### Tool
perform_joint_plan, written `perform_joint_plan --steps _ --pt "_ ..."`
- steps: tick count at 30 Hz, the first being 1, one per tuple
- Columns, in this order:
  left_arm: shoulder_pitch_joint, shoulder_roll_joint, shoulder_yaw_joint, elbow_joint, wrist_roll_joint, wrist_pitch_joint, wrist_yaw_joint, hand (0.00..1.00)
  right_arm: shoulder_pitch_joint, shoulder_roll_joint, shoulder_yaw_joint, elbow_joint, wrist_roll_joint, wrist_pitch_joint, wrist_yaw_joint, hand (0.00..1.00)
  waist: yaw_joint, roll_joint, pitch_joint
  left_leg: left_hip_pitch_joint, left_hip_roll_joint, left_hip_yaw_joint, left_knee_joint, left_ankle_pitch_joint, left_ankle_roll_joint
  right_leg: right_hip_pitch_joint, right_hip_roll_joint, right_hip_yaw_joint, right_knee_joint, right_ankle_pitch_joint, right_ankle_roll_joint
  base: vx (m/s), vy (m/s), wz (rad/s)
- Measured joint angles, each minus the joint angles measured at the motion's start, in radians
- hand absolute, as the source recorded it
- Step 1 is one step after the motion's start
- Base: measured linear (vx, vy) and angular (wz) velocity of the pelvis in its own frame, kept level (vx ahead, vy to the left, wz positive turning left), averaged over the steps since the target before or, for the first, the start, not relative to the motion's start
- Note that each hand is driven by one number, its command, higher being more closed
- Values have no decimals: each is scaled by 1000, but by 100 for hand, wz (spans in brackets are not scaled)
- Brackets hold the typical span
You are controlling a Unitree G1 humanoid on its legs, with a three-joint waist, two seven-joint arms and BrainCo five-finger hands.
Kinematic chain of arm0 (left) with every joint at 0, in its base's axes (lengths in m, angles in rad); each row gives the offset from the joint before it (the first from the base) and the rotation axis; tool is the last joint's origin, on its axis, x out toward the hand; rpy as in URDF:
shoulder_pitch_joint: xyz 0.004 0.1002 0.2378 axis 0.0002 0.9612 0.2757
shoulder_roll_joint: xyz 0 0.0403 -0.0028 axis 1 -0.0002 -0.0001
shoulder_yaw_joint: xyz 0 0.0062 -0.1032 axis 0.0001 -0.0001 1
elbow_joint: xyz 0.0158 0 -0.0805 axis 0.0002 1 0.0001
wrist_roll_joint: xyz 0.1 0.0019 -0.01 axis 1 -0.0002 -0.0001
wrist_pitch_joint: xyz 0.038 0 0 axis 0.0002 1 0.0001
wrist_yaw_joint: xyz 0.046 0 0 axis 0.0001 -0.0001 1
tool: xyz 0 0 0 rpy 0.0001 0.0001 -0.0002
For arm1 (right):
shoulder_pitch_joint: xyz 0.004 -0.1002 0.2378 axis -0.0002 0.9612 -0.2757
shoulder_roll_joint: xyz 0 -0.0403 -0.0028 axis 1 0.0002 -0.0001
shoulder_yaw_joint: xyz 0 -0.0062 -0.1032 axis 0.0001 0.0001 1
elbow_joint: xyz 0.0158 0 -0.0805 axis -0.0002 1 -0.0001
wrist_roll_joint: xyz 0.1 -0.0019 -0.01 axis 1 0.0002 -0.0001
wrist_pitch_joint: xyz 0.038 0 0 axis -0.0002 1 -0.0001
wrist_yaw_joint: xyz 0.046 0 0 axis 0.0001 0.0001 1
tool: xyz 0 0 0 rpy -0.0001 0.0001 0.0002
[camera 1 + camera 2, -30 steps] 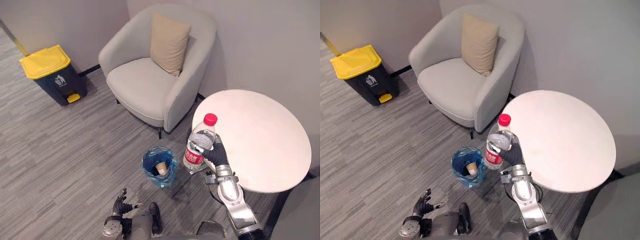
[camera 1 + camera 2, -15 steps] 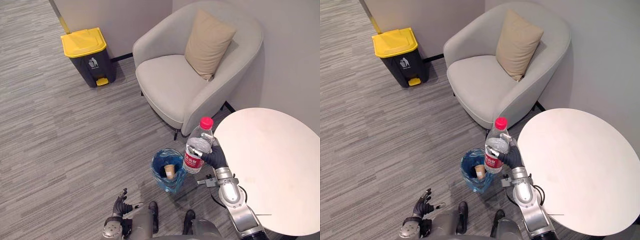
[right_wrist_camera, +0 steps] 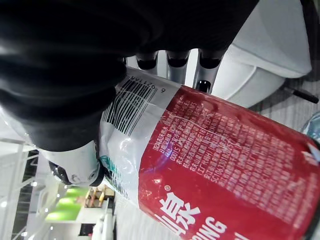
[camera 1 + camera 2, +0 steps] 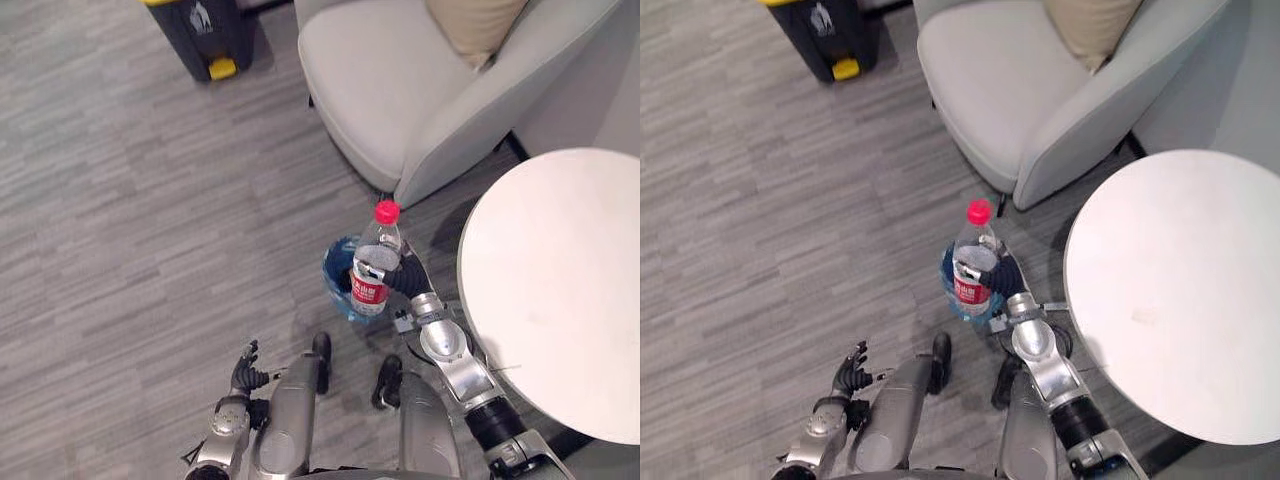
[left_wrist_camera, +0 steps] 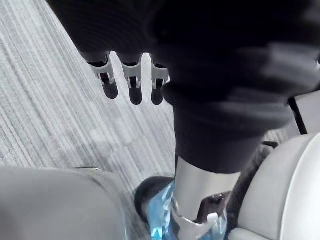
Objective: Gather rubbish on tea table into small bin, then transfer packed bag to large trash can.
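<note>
My right hand (image 4: 408,283) is shut on a clear plastic bottle (image 4: 374,265) with a red cap and red label, held upright over the small bin (image 4: 337,281) lined with a blue bag on the floor. The bottle's red label (image 3: 225,170) shows very close in the right wrist view, with my fingers (image 3: 175,62) curled round it. The bottle hides most of the bin. My left hand (image 4: 246,372) hangs low by the floor, fingers relaxed and holding nothing (image 5: 131,80). The round white tea table (image 4: 560,290) stands to the right, its top bare.
A grey armchair (image 4: 420,90) with a beige cushion (image 4: 1090,25) stands behind the bin, close to the table. The large dark trash can (image 4: 205,35) with a yellow pedal is at the far upper left on the grey floor.
The camera has tilted down and shifted, so the scene sits higher. My right hand has carried the bottle off the table's edge to above the small bin.
</note>
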State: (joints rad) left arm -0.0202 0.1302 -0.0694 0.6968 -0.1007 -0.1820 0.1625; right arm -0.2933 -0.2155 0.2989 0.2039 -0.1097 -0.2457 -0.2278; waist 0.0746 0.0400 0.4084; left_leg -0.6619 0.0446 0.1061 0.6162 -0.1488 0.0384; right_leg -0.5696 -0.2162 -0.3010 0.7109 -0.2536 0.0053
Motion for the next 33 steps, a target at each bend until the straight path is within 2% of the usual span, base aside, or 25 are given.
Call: perform_joint_plan --steps 4,5,7,10,14,23,28,32,33 --pt "-63 -13 28 -46 -16 -3 19 0 -101 -5 17 3 -20 16 -36 100 3 0 30 -178 54 39 120 -13 8 -173 -13 0 121 -29 -16 -134 -104 1" --pt "-107 -17 41 -55 -18 -3 28 0 -154 -9 15 5 -21 17 -52 100 7 0 44 -262 63 31 174 -19 9 -252 -15 0 174 -40 -24 -151 -66 -4" --pt "-147 -25 44 -81 -26 -4 40 0 -204 -21 9 5 -31 20 -74 100 21 -1 50 -355 70 26 222 -22 10 -344 -21 2 227 -52 -33 -115 -44 -1" --pt "-202 -29 84 -153 -40 -26 59 0 -298 -47 -10 15 -59 35 -105 100 28 -1 107 -471 76 11 296 -24 9 -456 -32 2 314 -74 -46 -101 -57 7" --pt "-242 -30 116 -209 -67 -50 76 0 -361 -67 -49 49 -60 46 -160 100 49 -2 108 -621 83 2 364 -23 9 -610 -45 5 400 -90 -61 -73 -50 0" --pt "-243 -21 159 -294 -101 -80 87 0 -466 -90 -69 157 -59 72 -211 100 53 -2 108 -760 91 -17 411 -15 -6 -749 -48 1 465 -110 -66 -68 -27 0" --pt "-237 -9 158 -214 -101 -55 101 0 -534 -108 -71 216 -57 80 -213 100 62 -2 108 -800 91 -27 415 -4 -12 -788 -49 -7 479 -110 -70 -39 3 4" --pt "-233 -16 150 -211 -101 -49 101 0 -555 -121 -73 227 -55 80 -227 100 75 -2 108 -803 91 -31 415 -1 -17 -792 -51 -11 486 -114 -73 -29 10 4" --pt "-233 -15 150 -211 -102 -49 101 0 -569 -121 -73 241 -50 80 -228 0 74 -2 107 -804 91 -34 415 -1 -23 -792 -51 -13 487 -115 -73 -38 14 2"
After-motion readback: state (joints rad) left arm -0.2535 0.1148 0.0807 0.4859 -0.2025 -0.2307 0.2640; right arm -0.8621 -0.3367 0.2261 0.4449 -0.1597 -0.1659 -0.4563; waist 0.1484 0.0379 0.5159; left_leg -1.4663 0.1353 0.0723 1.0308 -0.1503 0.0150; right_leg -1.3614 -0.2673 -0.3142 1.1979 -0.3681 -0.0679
